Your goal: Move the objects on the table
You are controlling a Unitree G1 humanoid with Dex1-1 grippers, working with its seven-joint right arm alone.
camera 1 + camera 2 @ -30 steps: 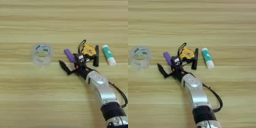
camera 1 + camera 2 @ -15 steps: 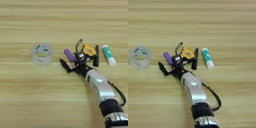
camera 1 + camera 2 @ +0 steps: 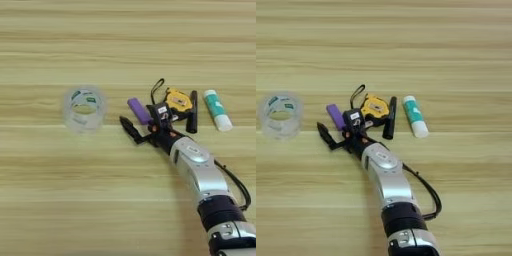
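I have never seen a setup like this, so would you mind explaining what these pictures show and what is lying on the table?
Both pictures come from one stereo camera on a humanoid robot's head, looking down at a wooden table; they show the same scene, one eye reaching a little further left, the other a little further right. The silver tube coming up from the bottom is the robot's right forearm, ending in a claw with two black fingers. The fingers stand apart, on either side of a small purple block, which lies on the table and is not lifted. To the block's right lie a yellow-black tape measure with a black strap, a black marker and a white-and-teal glue stick. A clear tape roll sits apart on the left. Nothing is held.
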